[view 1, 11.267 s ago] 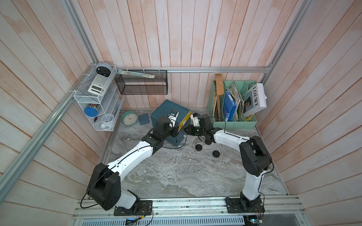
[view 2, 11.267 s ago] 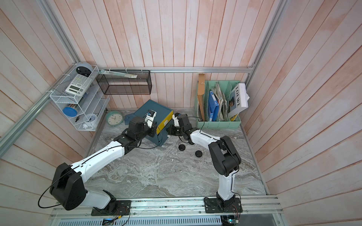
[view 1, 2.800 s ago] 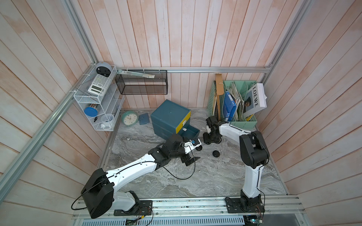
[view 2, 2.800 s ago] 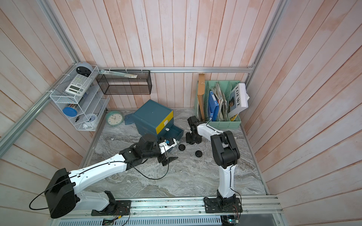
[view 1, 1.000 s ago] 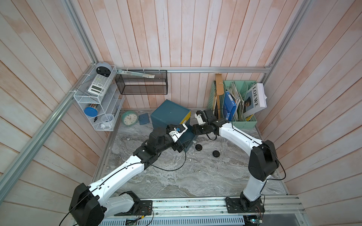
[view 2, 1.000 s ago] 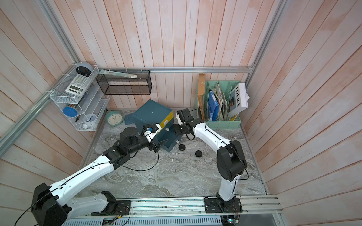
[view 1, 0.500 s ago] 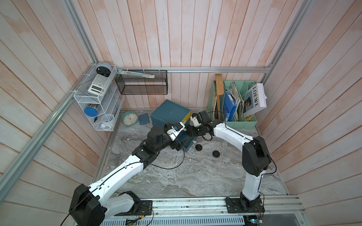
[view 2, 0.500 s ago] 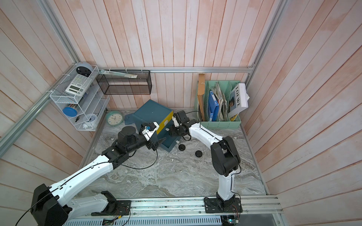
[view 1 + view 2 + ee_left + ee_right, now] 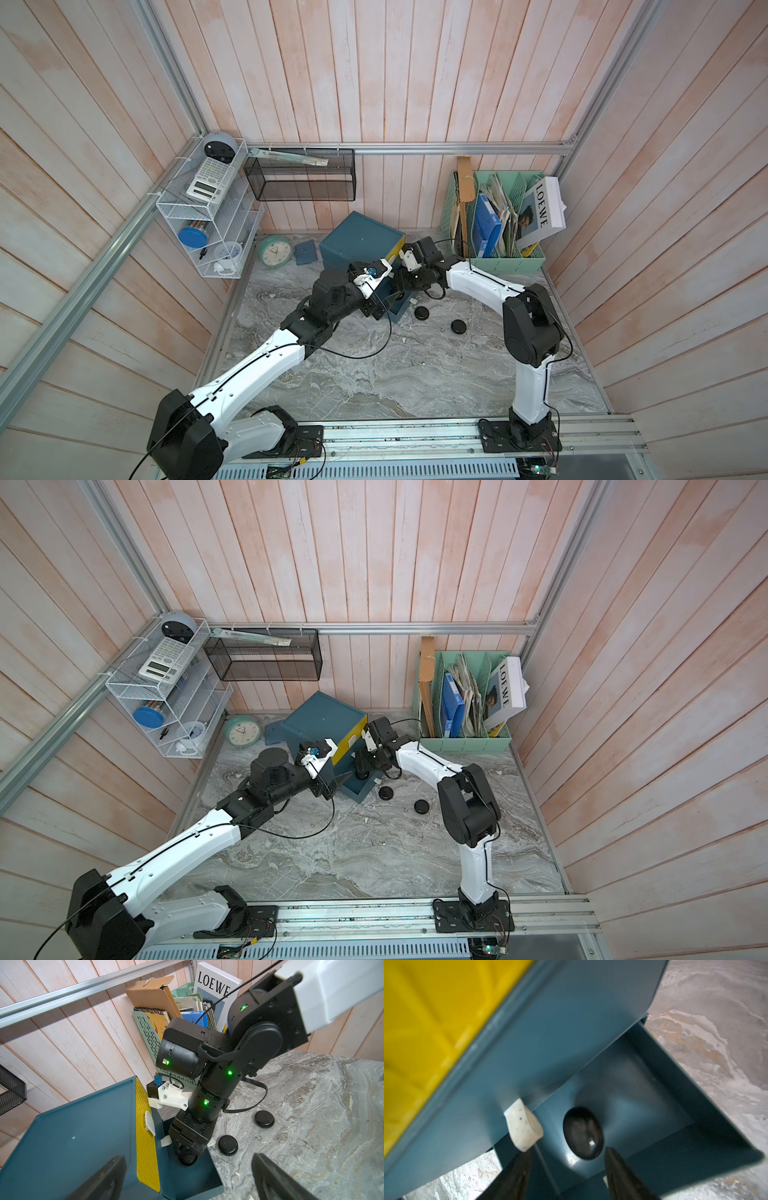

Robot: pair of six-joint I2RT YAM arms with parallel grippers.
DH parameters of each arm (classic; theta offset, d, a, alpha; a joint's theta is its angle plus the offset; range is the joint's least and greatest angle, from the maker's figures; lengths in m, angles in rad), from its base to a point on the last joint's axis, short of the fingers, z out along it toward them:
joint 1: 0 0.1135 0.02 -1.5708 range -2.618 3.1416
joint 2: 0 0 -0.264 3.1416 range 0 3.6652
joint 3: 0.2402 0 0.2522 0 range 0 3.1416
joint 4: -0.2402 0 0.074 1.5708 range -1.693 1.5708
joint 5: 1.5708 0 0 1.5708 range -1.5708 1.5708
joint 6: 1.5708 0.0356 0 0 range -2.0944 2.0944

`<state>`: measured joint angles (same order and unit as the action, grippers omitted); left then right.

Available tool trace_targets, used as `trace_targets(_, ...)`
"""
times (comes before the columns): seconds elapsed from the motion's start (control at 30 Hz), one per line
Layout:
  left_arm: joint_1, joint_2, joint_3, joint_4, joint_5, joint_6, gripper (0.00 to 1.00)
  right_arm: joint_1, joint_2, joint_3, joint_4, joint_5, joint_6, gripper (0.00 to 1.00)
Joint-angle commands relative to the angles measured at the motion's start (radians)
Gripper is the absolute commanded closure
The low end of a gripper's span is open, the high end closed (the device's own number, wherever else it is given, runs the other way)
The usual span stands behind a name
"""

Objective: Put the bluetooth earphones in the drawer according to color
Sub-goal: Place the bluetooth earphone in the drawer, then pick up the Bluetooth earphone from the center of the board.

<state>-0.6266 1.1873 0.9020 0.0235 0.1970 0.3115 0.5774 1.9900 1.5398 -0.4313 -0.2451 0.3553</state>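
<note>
sorting the black ones now, by my read: one black case (image 9: pixel 582 1132) lies flat on the floor of the pulled-out bottom drawer (image 9: pixel 675 1093) of the teal cabinet (image 9: pixel 361 235), below the shut yellow drawer front (image 9: pixel 145 1132). right gripper (image 9: pixel 568 1150) hangs directly over it, jaws spread to either side and clear of the case as far as i can see, so nothing pinched. i'd call this drop done. near black case (image 9: pixel 422 312) sits on the table (image 9: pixel 374 374) just beside the open drawer, and the far black case (image 9: pixel 459 326) is a little further out. no white or lilac ones in sight; can't tell if they're inside the shut drawers. next i'd lift the right gripper straight up, minding the white handle (image 9: pixel 523 1127) just beside one finger. then i'd swing it over the near case and come down with the jaws straddling it; it's a low, glossy puck, so it needs a low, centred pinch. right arm: upper link upright from the base, elbow high, forearm running toward the cabinet, wrist folded so the fingers point down into the drawer. left arm is stretched on a long diagonal. left gripper (image 9: pixel 332 784) is at the cabinet's front corner, jaws wide apart and empty, close to the right wrist. i'd watch that clearance.
</note>
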Motion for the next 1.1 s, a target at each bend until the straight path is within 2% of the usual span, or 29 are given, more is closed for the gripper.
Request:
trace_targets(0.0, 0.004, -0.005, -0.014, 0.024, -0.004, -0.012, 0.00, 0.006, 0.024, 0.027, 0.006, -0.011, 0.002, 0.36)
trace_targets(0.33, -0.011, -0.008, -0.012, 0.023, 0.004, -0.014, 0.00, 0.002, -0.005, 0.018, -0.012, 0.011, -0.010, 0.35)
trace_targets(0.6, -0.048, 0.004, -0.015, 0.033, 0.008, -0.018, 0.00, -0.016, -0.099, -0.037, -0.044, 0.068, -0.051, 0.34)
trace_targets(1.07, -0.159, 0.076, -0.023, 0.032, 0.010, -0.003, 0.00, -0.153, -0.327, -0.261, -0.145, 0.135, -0.095, 0.34)
